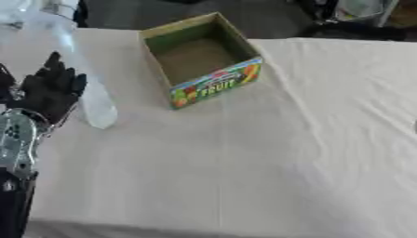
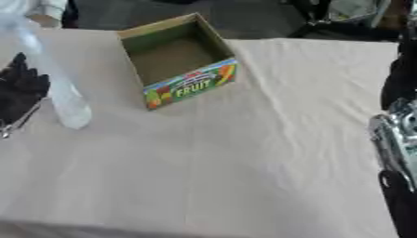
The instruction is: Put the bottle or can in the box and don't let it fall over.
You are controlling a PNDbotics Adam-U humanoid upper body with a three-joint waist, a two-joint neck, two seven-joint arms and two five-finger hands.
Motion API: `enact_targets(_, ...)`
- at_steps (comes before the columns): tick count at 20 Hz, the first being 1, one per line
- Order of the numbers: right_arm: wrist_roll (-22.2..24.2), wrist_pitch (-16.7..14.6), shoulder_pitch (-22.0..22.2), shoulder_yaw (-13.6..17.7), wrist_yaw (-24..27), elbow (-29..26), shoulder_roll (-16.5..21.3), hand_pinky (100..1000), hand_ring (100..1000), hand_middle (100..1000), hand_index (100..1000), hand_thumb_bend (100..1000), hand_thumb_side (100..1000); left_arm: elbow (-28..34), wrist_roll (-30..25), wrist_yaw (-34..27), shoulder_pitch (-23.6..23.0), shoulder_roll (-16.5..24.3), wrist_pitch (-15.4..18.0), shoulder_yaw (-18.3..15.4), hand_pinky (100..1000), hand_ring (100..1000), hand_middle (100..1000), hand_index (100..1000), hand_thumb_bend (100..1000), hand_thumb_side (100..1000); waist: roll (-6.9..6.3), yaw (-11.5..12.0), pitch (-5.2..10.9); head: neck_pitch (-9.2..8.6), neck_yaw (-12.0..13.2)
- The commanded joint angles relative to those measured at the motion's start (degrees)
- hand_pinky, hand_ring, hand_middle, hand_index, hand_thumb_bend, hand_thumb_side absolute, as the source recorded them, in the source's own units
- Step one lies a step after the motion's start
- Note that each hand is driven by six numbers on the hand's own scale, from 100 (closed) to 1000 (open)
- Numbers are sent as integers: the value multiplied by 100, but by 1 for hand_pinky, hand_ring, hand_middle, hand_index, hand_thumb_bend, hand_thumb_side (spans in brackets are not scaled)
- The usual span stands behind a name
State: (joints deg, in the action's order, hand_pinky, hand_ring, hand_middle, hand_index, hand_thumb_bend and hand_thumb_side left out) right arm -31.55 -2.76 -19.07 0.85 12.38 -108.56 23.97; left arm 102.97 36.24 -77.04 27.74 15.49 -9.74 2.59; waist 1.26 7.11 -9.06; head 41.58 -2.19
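One hand is at work, far left: the left hand (image 1: 50, 90), black, fingers up and fairly straight, spread beside the bottle (image 1: 81, 69) rather than wrapped round it. Whether it touches the plastic I cannot tell; nothing is curled on it. The bottle is clear, tall and narrow, standing on the tablecloth (image 1: 244, 176) with its base near the hand's heel and its neck running up toward the top left corner (the slant may be the camera's angle). It looks empty or nearly so, hence light, thin-walled, likely to dent under a squeeze and slick to hold. Tall with a small foot, it should tip easily. Best hold, in my judgement: round the body at mid-height or a little lower, thumb opposite fingers.

Centre: the box (image 1: 213, 86), open-topped cardboard, "FRUIT" printed on its front, nothing inside, well apart from the bottle.

Right edge: the right hand (image 2: 399, 83) shows only as a dark shape above a silver forearm; its fingers cannot be made out.
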Motion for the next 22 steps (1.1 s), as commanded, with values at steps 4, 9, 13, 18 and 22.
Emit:
enact_targets(4,0,-18,-37,2,36,-74,72,1000,943,926,878,100,738,212,-11,-4,339,81,113,-54,100,100,100,1000,728,1000,-11,-8,85,-46,22)
enact_targets(9,10,-16,-29,-8,42,-65,67,1000,944,927,879,100,740,354,15,-92,610,137,174,-56,100,100,100,1000,726,1000,-18,-7,95,-44,28)
enact_targets(13,15,-16,-28,-9,43,-65,72,1000,944,928,879,100,739,452,21,-138,810,189,204,-40,100,100,100,1000,721,1000,-21,-13,100,-31,31)
enact_targets(18,26,-3,-15,-25,52,-44,71,1000,945,929,879,100,742,620,25,-202,1167,286,151,76,100,100,100,1000,721,1000,-40,-15,121,28,7)
enact_targets(22,40,-21,-24,-37,69,-49,55,1000,944,928,879,100,739,638,28,-318,1545,362,71,173,100,100,100,1000,712,1000,-48,-28,136,49,10)
